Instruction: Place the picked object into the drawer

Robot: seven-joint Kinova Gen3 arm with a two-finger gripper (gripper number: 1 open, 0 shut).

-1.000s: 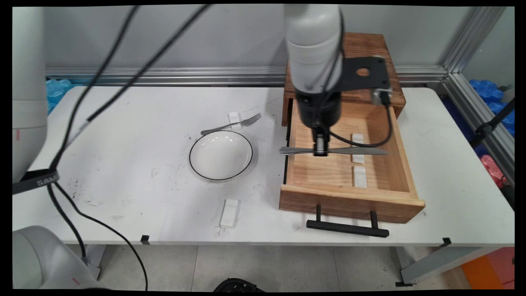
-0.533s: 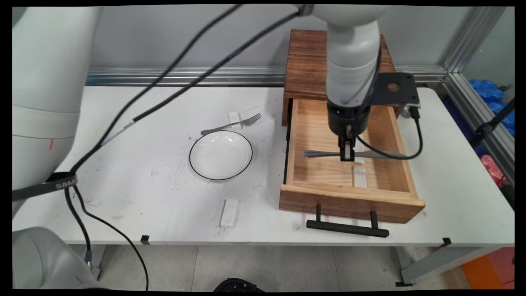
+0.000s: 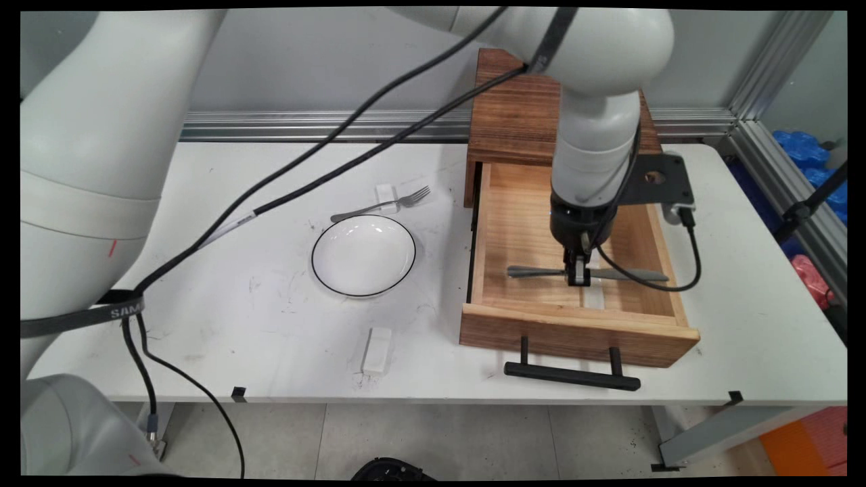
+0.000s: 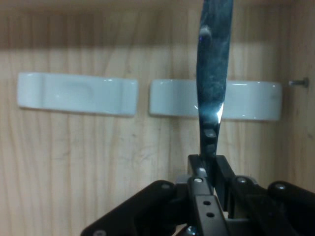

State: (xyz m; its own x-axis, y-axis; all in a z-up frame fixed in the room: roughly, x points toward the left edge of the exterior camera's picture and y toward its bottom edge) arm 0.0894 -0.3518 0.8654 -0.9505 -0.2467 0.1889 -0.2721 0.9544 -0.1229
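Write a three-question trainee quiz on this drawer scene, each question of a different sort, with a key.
1. True or false: the gripper is shut on the knife.
2. Multiple choice: the knife hangs over which thing? A) the white plate B) the open wooden drawer C) the bare table
3. Fill the blank: in the hand view, two white ____ lie side by side on the drawer floor below the knife.

Key: 1 true; 2 B; 3 rests. The fork lies on the table behind the plate, propped on one more white rest, and another rest lies near the table's front edge.
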